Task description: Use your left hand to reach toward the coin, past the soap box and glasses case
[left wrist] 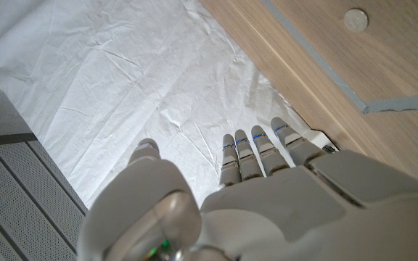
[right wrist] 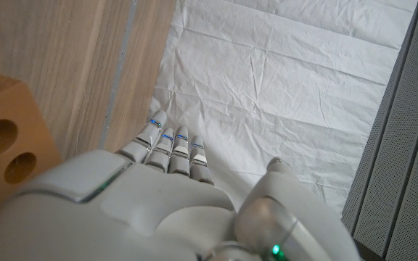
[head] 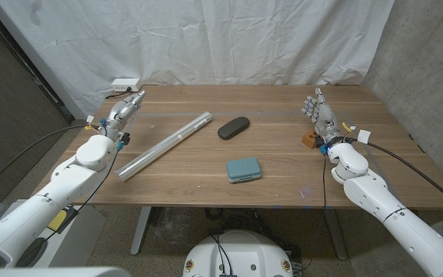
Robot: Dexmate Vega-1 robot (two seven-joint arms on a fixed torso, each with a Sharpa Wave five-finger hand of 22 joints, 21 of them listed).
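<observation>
My left hand (head: 126, 108) is raised over the table's back left corner, fingers (left wrist: 256, 148) straight and holding nothing. In the left wrist view a small silver coin (left wrist: 355, 19) lies on the wood a short way off to the side of those fingers, apart from them. The dark oval glasses case (head: 233, 127) lies mid-table. The teal soap box (head: 244, 169) sits nearer the front edge. Both are well to the right of my left hand. My right hand (head: 318, 111) is up at the right side, fingers (right wrist: 173, 148) straight and empty.
A long silver bar (head: 164, 145) lies slantwise between my left arm and the glasses case. A small wooden block with holes (head: 308, 140) (right wrist: 6, 145) sits by my right wrist. A white power strip (head: 125, 82) lies at the back left edge, before a white sheet.
</observation>
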